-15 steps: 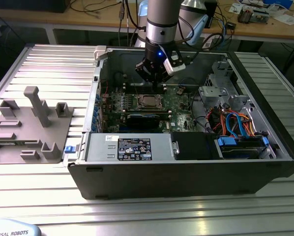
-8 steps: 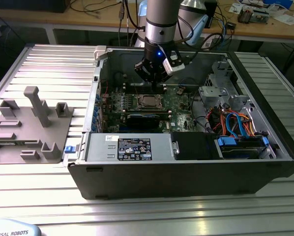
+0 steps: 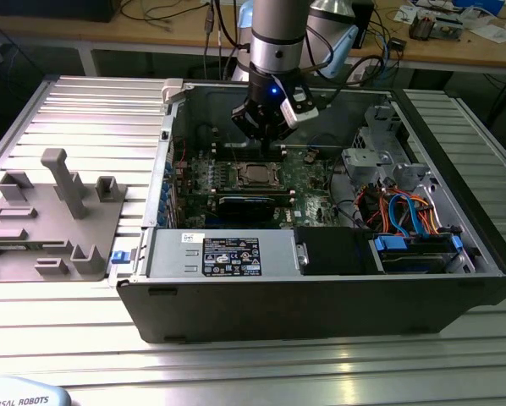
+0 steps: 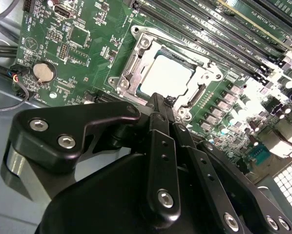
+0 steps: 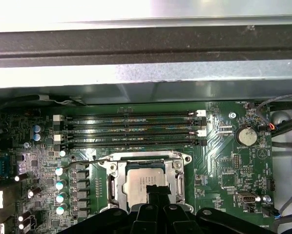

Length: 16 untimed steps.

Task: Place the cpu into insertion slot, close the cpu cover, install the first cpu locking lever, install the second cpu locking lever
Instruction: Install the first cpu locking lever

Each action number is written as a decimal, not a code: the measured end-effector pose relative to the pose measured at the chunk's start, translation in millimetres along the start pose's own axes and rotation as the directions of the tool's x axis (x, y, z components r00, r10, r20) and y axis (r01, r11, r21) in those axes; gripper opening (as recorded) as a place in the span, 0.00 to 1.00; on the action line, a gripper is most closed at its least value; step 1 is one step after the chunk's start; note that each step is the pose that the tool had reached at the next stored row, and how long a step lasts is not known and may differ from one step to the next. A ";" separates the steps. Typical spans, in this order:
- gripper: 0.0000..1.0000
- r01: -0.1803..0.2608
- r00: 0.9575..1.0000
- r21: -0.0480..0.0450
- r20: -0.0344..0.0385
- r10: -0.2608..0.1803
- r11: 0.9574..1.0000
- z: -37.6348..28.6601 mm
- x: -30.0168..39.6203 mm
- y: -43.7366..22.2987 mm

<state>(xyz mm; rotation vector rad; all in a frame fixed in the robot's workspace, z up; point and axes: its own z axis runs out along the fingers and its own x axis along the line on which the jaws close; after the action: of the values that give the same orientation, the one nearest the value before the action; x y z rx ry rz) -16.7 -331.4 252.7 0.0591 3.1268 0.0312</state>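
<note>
Gripper (image 4: 158, 100) pressed together, nothing pinched — tips just above near edge of cpu (image 4: 166, 74). Cpu seated in insertion slot (image 5: 145, 183), cpu cover (image 4: 136, 63) down flat around it. Motherboard (image 4: 87, 44) beneath; PC case (image 3: 321, 296) open under arm.
</note>
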 end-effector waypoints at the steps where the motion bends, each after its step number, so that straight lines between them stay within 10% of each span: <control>1: 0.11 0.000 1.000 0.000 0.000 0.000 1.000 -0.3 0.0 0.0; 16: 0.11 0.000 1.000 0.000 0.000 0.000 1.000 -6.1 0.4 0.2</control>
<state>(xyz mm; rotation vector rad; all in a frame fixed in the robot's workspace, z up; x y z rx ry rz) -17.3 -331.3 258.8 0.0593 3.1267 0.0314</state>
